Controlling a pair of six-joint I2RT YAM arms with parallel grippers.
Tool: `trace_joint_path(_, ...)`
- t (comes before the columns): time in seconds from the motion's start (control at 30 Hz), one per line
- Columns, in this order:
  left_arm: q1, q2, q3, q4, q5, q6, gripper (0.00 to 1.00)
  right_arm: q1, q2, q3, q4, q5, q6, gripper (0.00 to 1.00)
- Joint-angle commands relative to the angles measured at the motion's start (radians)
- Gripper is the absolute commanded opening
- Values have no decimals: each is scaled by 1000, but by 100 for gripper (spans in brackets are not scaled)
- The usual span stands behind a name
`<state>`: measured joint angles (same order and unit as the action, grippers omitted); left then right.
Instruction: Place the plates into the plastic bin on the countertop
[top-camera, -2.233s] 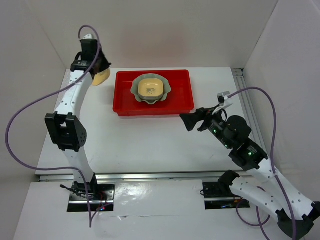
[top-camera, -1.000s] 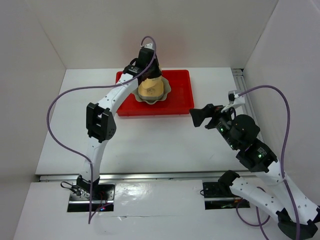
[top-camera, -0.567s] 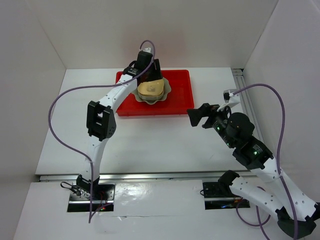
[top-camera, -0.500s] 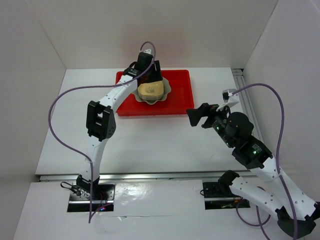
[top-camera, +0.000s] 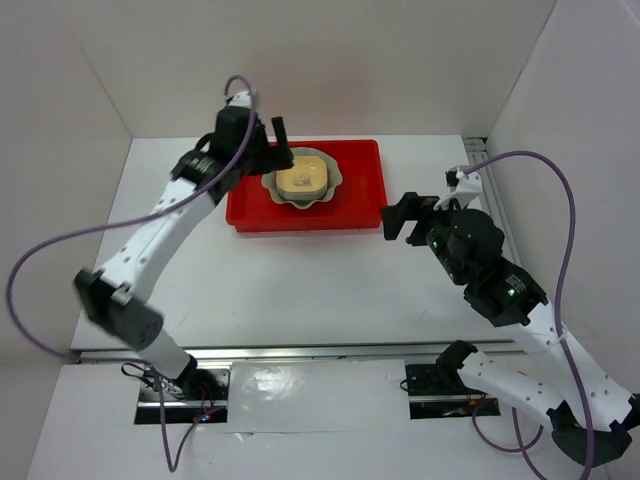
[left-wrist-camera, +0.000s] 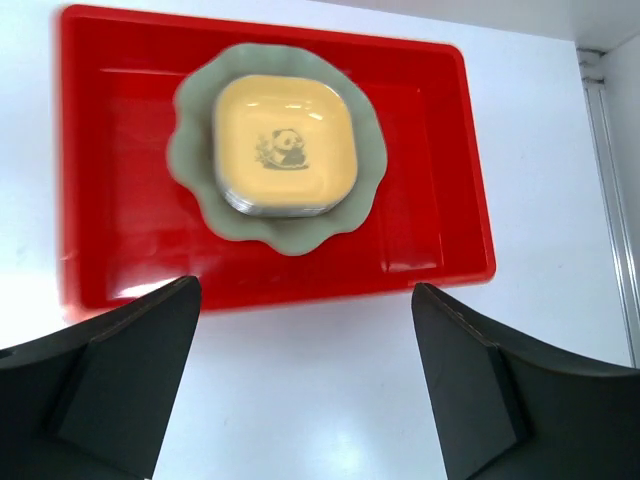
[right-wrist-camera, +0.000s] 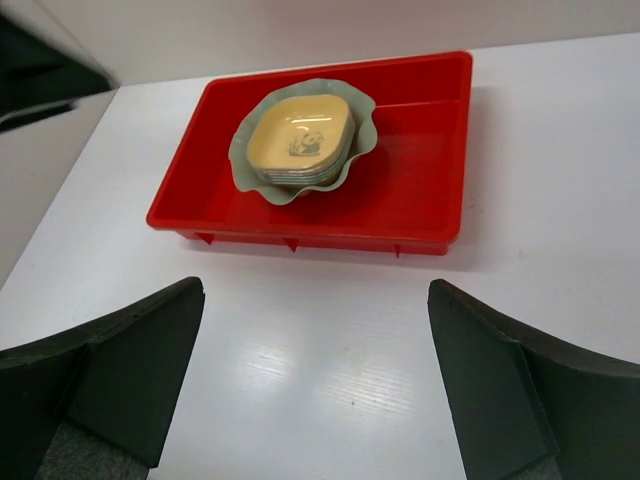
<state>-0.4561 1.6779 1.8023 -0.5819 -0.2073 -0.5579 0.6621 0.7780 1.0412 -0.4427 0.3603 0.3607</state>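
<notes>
On the white countertop (top-camera: 300, 290), toward the far wall: the red plastic bin (top-camera: 362, 200), lying flat and much wider than anything in it. Inside the bin, about at its middle: the large pale green dish (top-camera: 337, 180) with the scalloped rim, resting on the bin floor. Nested in that: a short stack of small rounded-square dishes, topped by the yellow dish (top-camera: 303, 176) with a panda print. Only thin edges of the lower ones on show, colours impossible to tell. No plate to be seen on the bare counter in any view.

Looks like the placing step at its very end, perhaps the whole task, with every visible plate inside the bin. Next move probably calls for little more than lifting clear without clipping the bin's flared rim or nudging the stack, then parking both arms. Worth checking first for any dish hidden behind an arm.

As for the left gripper (left-wrist-camera: 303, 300): hovering above the left end of the bin, looking down on the dishes, fingers spread wide, nothing between them, touching neither bin nor plates. As for the right gripper (right-wrist-camera: 315, 300): out over bare counter, to the right of the bin and nearer than it, pointed toward it, fingers likewise spread wide, holding nothing
</notes>
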Motion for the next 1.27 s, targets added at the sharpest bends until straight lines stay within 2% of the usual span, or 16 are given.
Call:
trace_joint_path(0.0, -42, -279, -203, -56, -151, -5, 100, -4, -22, 83, -82, 80, -43, 100)
trace_joint_path(0.1, -150, -424, -303, -155, -280, -45, 100, -4, -46, 94, -108, 80, -43, 100)
trace_joint_path(0.17, -173, -550, -343, -229, -291, -77, 100, -4, -71, 94, -146, 92, -43, 100)
trace_joint_path(0.2, -173, -594, -392, -289, -291, -94, 100, -4, -71, 105, -155, 101, -43, 100)
trace_joint_path(0.4, -173, -999, -578, -406, -401, -60, 100, -4, -117, 114, -228, 101, -43, 100)
trace_joint_path(0.5, -173, -1102, -587, -539, -457, -80, 100, -4, -161, 114, -240, 111, -52, 100)
trace_joint_path(0.63, -173, -1239, -515, -622, -428, -141, 100, -4, -203, 76, -237, 131, -61, 100)
trace_joint_path(0.87, -173, -1259, -486, -679, -428, -171, 100, -4, -221, 45, -223, 140, -62, 100)
trace_joint_path(1.23, -173, -1221, -552, -613, -389, -162, 100, -4, -240, 31, -232, 169, -52, 100)
